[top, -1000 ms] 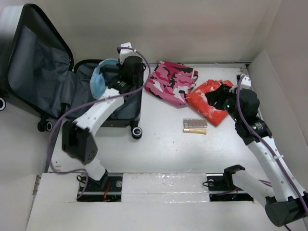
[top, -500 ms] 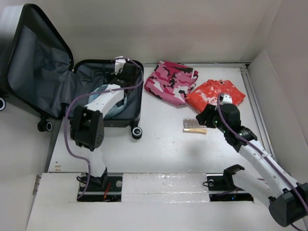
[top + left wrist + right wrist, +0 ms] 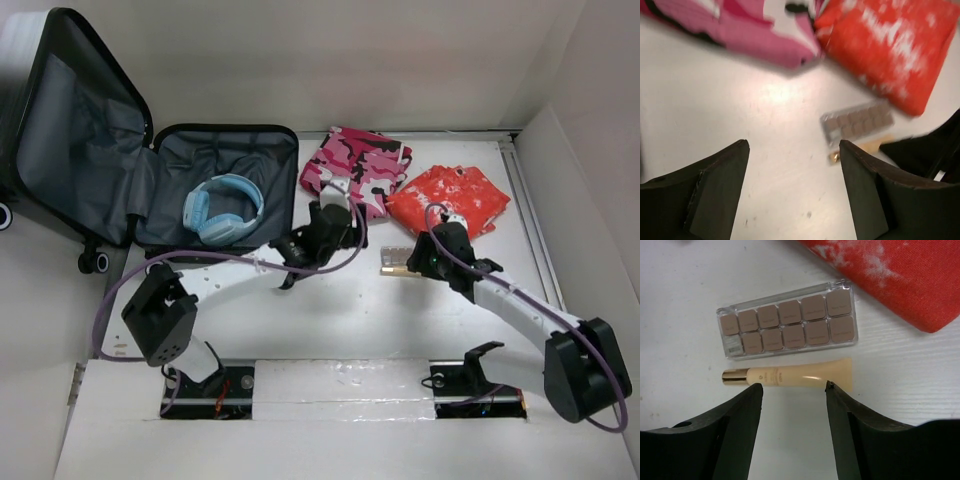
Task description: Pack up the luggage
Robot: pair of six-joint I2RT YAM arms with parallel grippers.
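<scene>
Tabletop (image 3: 340, 310): open luggage (image 3: 75, 150) lies left of left fingers (image 3: 715, 190) and right fingers (image 3: 735, 435), both spread.

Tiny print on tube (image 3: 790, 376) illegible

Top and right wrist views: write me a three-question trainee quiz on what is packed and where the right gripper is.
1. True or false: the light blue headphones lie inside the open grey-lined suitcase.
2. Pick one: the open right gripper is nearest to A) the headphones, B) the beige cosmetic tube, C) the suitcase.
3. Short answer: in the right wrist view, what lies between the tube and the red-orange cloth?
Key: 1 true; 2 B; 3 the clear palette of brown squares.
</scene>
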